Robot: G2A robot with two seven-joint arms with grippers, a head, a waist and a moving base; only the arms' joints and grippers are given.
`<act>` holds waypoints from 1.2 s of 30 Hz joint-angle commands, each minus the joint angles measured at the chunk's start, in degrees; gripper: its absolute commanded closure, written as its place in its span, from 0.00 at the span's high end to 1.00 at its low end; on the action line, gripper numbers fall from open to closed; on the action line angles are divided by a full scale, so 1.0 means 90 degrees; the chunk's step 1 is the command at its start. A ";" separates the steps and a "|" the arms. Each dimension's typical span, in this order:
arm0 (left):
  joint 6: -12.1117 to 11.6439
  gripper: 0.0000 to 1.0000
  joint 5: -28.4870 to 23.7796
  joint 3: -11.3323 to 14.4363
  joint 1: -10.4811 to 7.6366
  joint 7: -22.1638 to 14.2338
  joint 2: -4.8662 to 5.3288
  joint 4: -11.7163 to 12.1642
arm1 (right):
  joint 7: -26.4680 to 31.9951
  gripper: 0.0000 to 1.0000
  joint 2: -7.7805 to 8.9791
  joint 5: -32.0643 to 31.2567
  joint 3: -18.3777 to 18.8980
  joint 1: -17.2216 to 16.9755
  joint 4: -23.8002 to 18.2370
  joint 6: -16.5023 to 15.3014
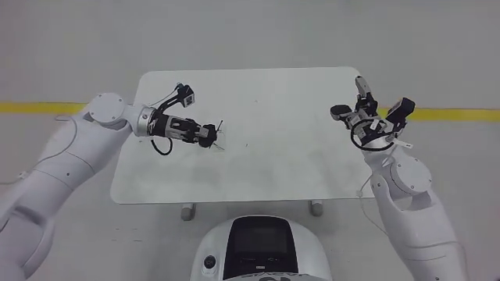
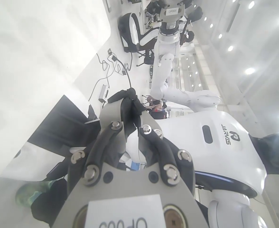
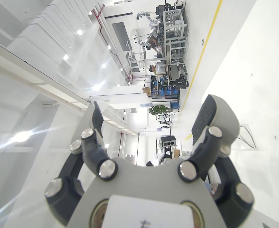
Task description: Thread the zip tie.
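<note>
Left gripper (image 1: 211, 136) (image 2: 130, 99): fingers pinched shut on the thin black plastic zip tie (image 1: 219, 129) (image 2: 127, 77). It sits over the left half of the white rounded-corner tabletop (image 1: 273, 172) (image 2: 35, 48), roughly midway between the far and near edges, with its tips pointing toward the middle.

Zip tie: in the top view, thin black ends poke out on both sides of the left gripper's tips, one toward the far edge and one toward the near edge. In the left wrist view a narrow strap leaves the pinch point and curves away past the fingertips. The part inside the grip is a dark bunch between the pads, so I can't make out the head or whether the tail is through it. The tie hangs well above the tabletop.

Right gripper (image 1: 353, 101) (image 3: 149, 117): fingers spread wide, with nothing between them. The ribbed black pads (image 3: 202, 117) are bare. It is at the right edge of the tabletop, close to the far right corner, and faces out toward the room rather than down at the surface. It is well apart from the left gripper and the zip tie.
</note>
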 commanded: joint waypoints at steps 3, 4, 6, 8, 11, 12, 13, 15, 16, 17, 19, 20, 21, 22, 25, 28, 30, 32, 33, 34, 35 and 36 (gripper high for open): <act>-0.0003 0.00 -0.0015 -0.0050 0.0144 -0.0013 -0.0021 -0.0456 | 0.1081 1.00 0.0018 0.0438 -0.0057 0.0270 0.0253 0.0311; -0.0003 0.00 0.0003 -0.0068 0.0143 -0.0013 -0.0027 -0.0564 | 0.1339 1.00 0.0022 0.0514 -0.0091 0.0354 0.0344 0.0415; -0.0003 0.00 -0.0047 -0.0120 0.0205 -0.0013 -0.0025 -0.0699 | 0.1784 1.00 0.0041 0.0461 -0.0140 0.0557 0.0546 0.0588; -0.0003 0.00 -0.0050 -0.0176 0.0254 -0.0013 -0.0013 -0.0827 | 0.2201 1.00 0.0054 0.0464 -0.0213 0.0695 0.0692 0.0722; -0.0003 0.00 -0.0217 -0.0329 0.0389 -0.0013 0.0017 -0.0885 | 0.2746 1.00 0.0066 0.0444 -0.0358 0.0911 0.0893 0.0871; -0.0003 0.00 -0.0299 -0.0376 0.0444 -0.0013 0.0027 -0.0880 | 0.2865 1.00 0.0064 0.0451 -0.0420 0.0983 0.0952 0.0901; -0.0003 0.00 -0.0297 -0.0428 0.0483 -0.0013 0.0041 -0.0865 | 0.2992 1.00 0.0059 0.0423 -0.0515 0.1080 0.1042 0.0910; -0.0003 0.00 -0.0373 -0.0481 0.0551 -0.0013 0.0055 -0.0794 | 0.3158 1.00 0.0042 0.0340 -0.0731 0.1241 0.1170 0.0882; -0.0003 0.00 -0.0337 -0.0512 0.0547 -0.0013 0.0061 -0.0797 | 0.3265 1.00 0.0024 0.0401 -0.0849 0.1338 0.1275 0.0844; -0.0003 0.00 -0.0337 -0.0512 0.0547 -0.0013 0.0061 -0.0797 | 0.3277 1.00 0.0020 0.0414 -0.0877 0.1361 0.1300 0.0838; -0.0003 0.00 -0.0337 -0.0512 0.0547 -0.0013 0.0061 -0.0797 | 0.3277 1.00 0.0020 0.0414 -0.0877 0.1361 0.1300 0.0838; -0.0003 0.00 -0.0337 -0.0512 0.0547 -0.0013 0.0061 -0.0797 | 0.3277 1.00 0.0020 0.0414 -0.0877 0.1361 0.1300 0.0838; -0.0003 0.00 -0.0337 -0.0512 0.0547 -0.0013 0.0061 -0.0797 | 0.3277 1.00 0.0020 0.0414 -0.0877 0.1361 0.1300 0.0838; -0.0003 0.00 -0.0337 -0.0512 0.0547 -0.0013 0.0061 -0.0797 | 0.3277 1.00 0.0020 0.0414 -0.0877 0.1361 0.1300 0.0838; -0.0003 0.00 -0.0337 -0.0512 0.0547 -0.0013 0.0061 -0.0797 | 0.3277 1.00 0.0020 0.0414 -0.0877 0.1361 0.1300 0.0838; -0.0003 0.00 -0.0337 -0.0512 0.0547 -0.0013 0.0061 -0.0797 | 0.3277 1.00 0.0020 0.0414 -0.0877 0.1361 0.1300 0.0838; -0.0003 0.00 -0.0337 -0.0512 0.0547 -0.0013 0.0061 -0.0797 | 0.3277 1.00 0.0020 0.0414 -0.0877 0.1361 0.1300 0.0838; -0.0003 0.00 -0.0337 -0.0512 0.0547 -0.0013 0.0061 -0.0797 | 0.3277 1.00 0.0020 0.0414 -0.0877 0.1361 0.1300 0.0838; -0.0003 0.00 -0.0337 -0.0512 0.0547 -0.0013 0.0061 -0.0797 | 0.3277 1.00 0.0020 0.0414 -0.0877 0.1361 0.1300 0.0838; -0.0003 0.00 -0.0337 -0.0512 0.0547 -0.0013 0.0061 -0.0797 | 0.3277 1.00 0.0020 0.0414 -0.0877 0.1361 0.1300 0.0838; -0.0003 0.00 -0.0337 -0.0512 0.0547 -0.0013 0.0061 -0.0797 | 0.3277 1.00 0.0020 0.0414 -0.0877 0.1361 0.1300 0.0838; -0.0003 0.00 -0.0337 -0.0512 0.0547 -0.0013 0.0061 -0.0797 | 0.3277 1.00 0.0020 0.0414 -0.0877 0.1361 0.1300 0.0838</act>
